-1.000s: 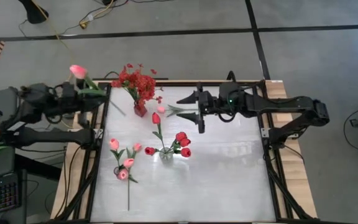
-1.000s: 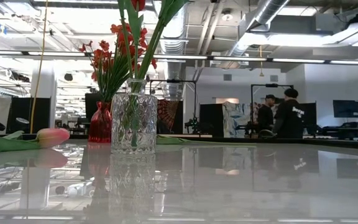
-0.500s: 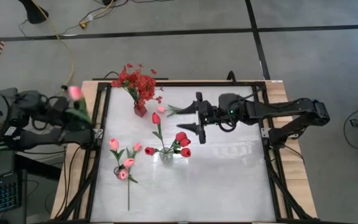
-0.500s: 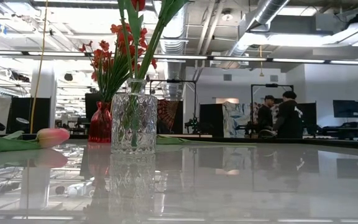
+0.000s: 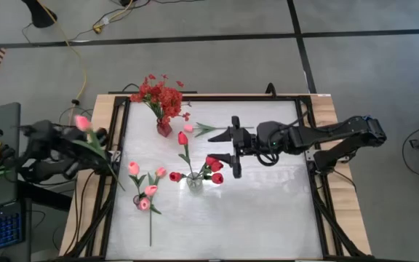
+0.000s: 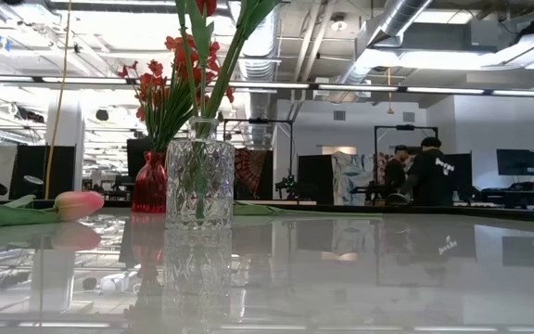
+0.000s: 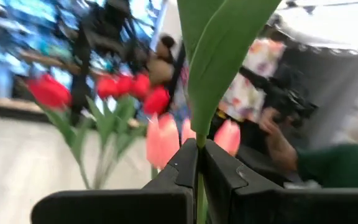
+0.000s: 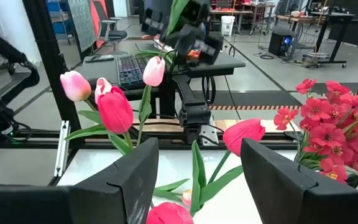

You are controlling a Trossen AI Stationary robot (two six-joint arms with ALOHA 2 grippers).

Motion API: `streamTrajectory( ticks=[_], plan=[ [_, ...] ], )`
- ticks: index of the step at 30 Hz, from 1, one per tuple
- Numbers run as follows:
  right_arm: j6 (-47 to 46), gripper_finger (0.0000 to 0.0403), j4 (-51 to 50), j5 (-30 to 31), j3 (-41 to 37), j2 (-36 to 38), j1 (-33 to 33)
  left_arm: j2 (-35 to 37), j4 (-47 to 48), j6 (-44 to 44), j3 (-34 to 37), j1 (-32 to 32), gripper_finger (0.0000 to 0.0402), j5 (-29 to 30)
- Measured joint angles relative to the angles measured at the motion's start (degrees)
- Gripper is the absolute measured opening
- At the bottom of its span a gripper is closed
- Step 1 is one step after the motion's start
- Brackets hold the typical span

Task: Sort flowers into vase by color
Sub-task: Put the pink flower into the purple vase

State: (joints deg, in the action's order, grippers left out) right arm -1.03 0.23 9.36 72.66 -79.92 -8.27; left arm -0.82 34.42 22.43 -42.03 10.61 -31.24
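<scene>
Pale glossy counter (image 5: 260, 211), framed in dark rails on a wooden base, carrying three groups of artificial flowers. Right arm, dark, reaching in from the right edge; right gripper (image 5: 227, 147) hangs over the counter's middle with jaws apart and empty, their opening facing the clear cut-glass vase (image 5: 194, 180), which stands just beside them toward the left arm's side and holds red tulip buds (image 5: 213, 168) on green stems. Left arm, dark, drawn off beyond the counter's left edge; left gripper (image 5: 70, 145) has its jaws together, clamped on the thin green stem of a pink tulip (image 5: 83, 123), as the left wrist view shows with the stem and a broad leaf rising between them. That stem's long axis runs aslant, bud up and away from the counter, tail end down toward the left rail. Small red vase (image 5: 164, 129) near the far edge, holding a bushy spray of small red blossoms (image 5: 158, 92). Cluster of pink tulip buds (image 5: 145, 191) near the left rail, closest to the held flower; whether a vase holds them cannot be told. Judgement: the pink cluster lies toward the counter's near side and inward from the left jaws, and the left arm is plainly nearer it than the right, so delivery falls to the left arm, stem tail leading downward.
</scene>
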Motion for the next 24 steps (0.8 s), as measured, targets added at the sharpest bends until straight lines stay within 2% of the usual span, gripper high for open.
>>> streamTrajectory(
  ticks=[4, 11, 24],
  plan=[
    [-0.46, 0.0255, -0.21, 0.01, 0.00, 0.00, 0.03, -0.13, -1.71, -1.64, 4.27, 0.00, 0.0000, -4.84],
    [-0.51, 0.0255, -2.14, 0.01, -0.01, 0.00, 0.20, -0.09, -2.41, -5.99, 7.11, 0.00, 0.0000, -6.12],
    [-0.59, 0.0255, -3.32, 0.01, -0.02, 0.00, 1.73, 0.62, -6.95, -4.49, 13.35, -0.07, 0.0000, -7.55]
  ],
)
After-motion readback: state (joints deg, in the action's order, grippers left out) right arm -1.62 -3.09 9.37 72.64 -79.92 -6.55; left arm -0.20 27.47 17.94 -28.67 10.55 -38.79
